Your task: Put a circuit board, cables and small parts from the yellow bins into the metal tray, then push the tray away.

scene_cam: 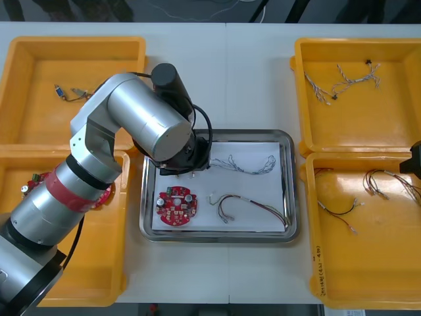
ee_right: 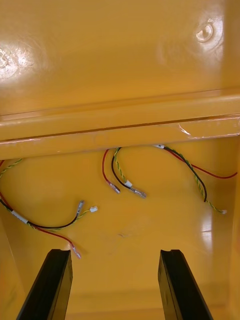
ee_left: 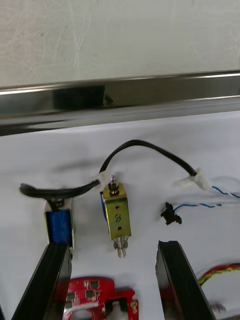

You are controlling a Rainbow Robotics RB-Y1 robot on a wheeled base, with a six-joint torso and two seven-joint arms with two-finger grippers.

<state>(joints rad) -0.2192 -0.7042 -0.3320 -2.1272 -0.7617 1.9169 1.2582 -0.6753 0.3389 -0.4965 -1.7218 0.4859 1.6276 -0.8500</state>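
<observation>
left gripper (ee_left: 112, 244) jaws spread, over upper left of metal tray (scene_cam: 290, 184), small metal parts (ee_left: 117, 212) lying by its fingers | circuit board (scene_cam: 177, 207) in tray's lower left | right gripper (ee_right: 115, 251) jaws spread, frame's right edge, over cables (ee_right: 127, 183) in lower-right yellow bin (scene_cam: 375, 263)
</observation>
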